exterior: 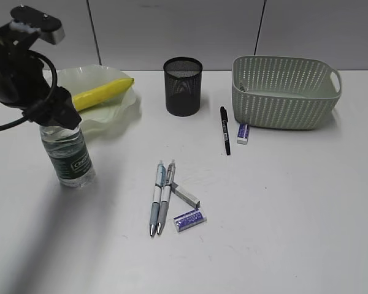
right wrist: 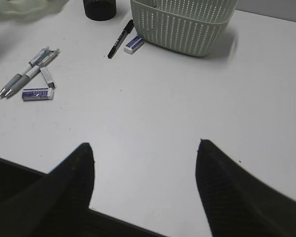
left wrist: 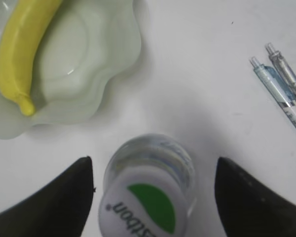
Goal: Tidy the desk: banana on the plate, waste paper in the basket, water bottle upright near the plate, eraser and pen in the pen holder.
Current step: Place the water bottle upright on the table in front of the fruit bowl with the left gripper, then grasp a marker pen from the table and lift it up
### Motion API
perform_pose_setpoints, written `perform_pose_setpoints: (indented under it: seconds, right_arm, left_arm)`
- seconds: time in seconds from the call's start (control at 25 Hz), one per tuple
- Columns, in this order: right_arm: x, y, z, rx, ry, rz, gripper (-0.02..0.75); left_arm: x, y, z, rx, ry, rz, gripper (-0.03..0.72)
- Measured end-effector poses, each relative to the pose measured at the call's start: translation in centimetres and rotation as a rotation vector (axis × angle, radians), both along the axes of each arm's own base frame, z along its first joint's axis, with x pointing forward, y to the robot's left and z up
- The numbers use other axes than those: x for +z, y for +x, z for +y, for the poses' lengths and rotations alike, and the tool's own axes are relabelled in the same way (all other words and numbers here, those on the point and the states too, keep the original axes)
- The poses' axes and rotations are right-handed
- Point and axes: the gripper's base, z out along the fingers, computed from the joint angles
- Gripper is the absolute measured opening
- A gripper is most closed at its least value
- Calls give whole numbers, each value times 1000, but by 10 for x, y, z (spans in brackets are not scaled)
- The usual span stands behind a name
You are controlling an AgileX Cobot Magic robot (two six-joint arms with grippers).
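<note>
Standing upright on the desk [exterior: 276,233], the water bottle [exterior: 67,156] sits just beside the plate [exterior: 119,110], which already carries the banana [exterior: 101,93]. The left gripper [left wrist: 153,197] straddles the bottle's white cap, and in the left wrist view its jaws are spread wide with clear gaps on both sides, so nothing is clamped. The step in hand looks like letting go of the bottle; to do it well the arm should lift straight up, keeping both fingers clear of the cap so the bottle is not tipped toward the plate's rim.

Further right, the pen holder [exterior: 183,86] stands empty as far as can be seen. In front of it lie two click pens [exterior: 160,199] side by side, with two erasers [exterior: 188,208] just beside their barrels. A black marker [exterior: 224,130] and a third eraser [exterior: 243,133] lie near the basket [exterior: 285,92]. Whether the waste paper is inside cannot be told.

The right gripper [right wrist: 145,182] hovers wide and empty over bare desk.
</note>
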Motion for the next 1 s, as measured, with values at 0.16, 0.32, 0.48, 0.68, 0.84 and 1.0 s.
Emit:
perform_pose_setpoints:
  seconds: [0.16, 0.32, 0.48, 0.68, 0.84, 1.0]
  right_arm:
    - [0, 0, 0, 0, 0, 0, 510]
    - [0, 0, 0, 0, 0, 0, 510]
    - [0, 0, 0, 0, 0, 0, 510]
    - [0, 0, 0, 0, 0, 0, 510]
    - [0, 0, 0, 0, 0, 0, 510]
    - [0, 0, 0, 0, 0, 0, 510]
  left_arm:
    - [22, -9, 3, 2, -20, -59, 575]
    - [53, -28, 8, 22, -56, -111, 573]
    - [86, -61, 17, 49, -91, -113, 540]
    - [116, -113, 31, 78, -114, -56, 468]
    - [121, -160, 48, 139, -116, -64, 449]
    - [106, -214, 66, 177, -157, -147, 446]
